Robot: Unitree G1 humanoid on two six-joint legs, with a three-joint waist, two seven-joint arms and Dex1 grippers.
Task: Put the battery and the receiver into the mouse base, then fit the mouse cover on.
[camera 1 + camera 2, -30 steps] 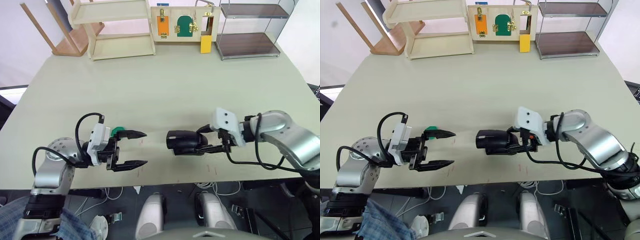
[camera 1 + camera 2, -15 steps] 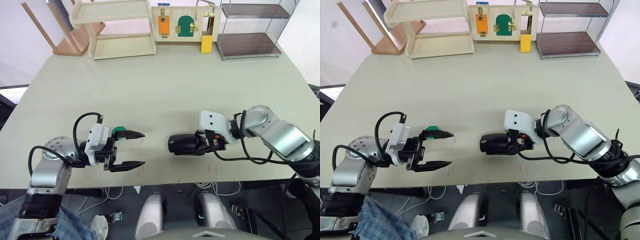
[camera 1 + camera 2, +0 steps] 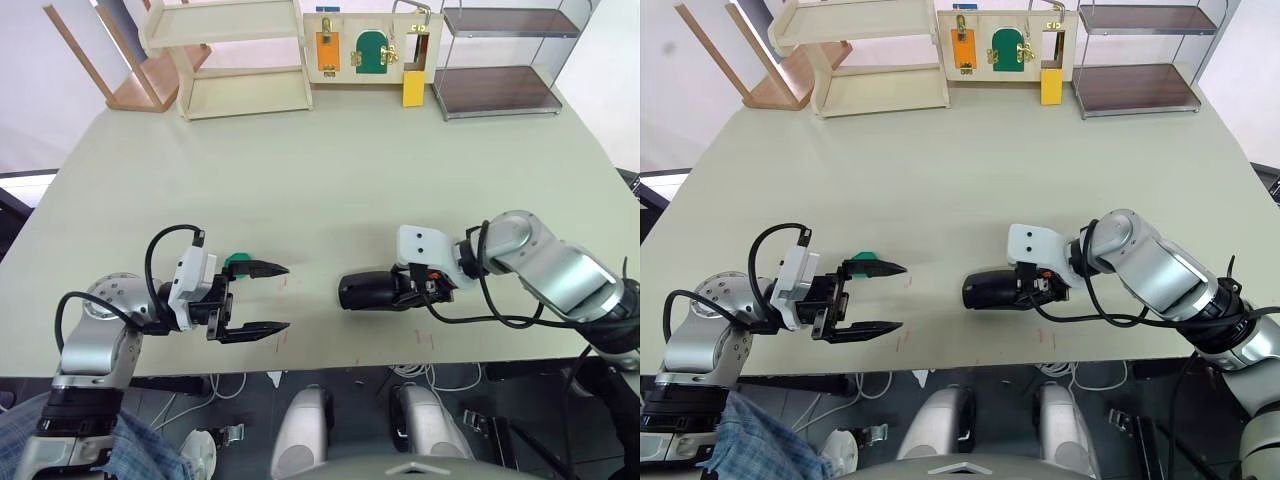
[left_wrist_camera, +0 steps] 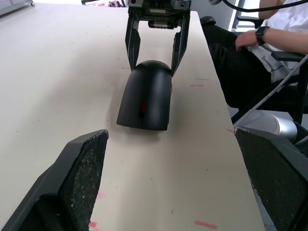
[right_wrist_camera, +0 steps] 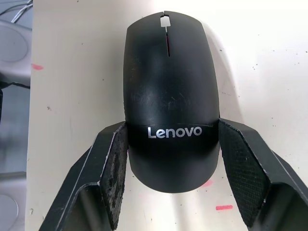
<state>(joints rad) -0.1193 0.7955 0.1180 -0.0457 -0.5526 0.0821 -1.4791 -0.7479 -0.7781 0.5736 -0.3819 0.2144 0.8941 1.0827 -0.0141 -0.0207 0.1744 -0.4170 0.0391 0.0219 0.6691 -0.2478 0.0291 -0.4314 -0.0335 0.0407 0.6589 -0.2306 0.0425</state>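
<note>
The assembled Lenovo mouse [image 5: 168, 96], its black mouse cover [image 4: 146, 94] fitted on, lies on the desk [image 3: 330, 170] near the front edge, right of centre. The right gripper [image 5: 169, 159] straddles its rear end, both fingers pressing on its sides. The left gripper [image 3: 262, 298] hovers released and empty, well apart to the left.

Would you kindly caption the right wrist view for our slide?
Right gripper straddles the assembled Lenovo mouse on the table.
</note>
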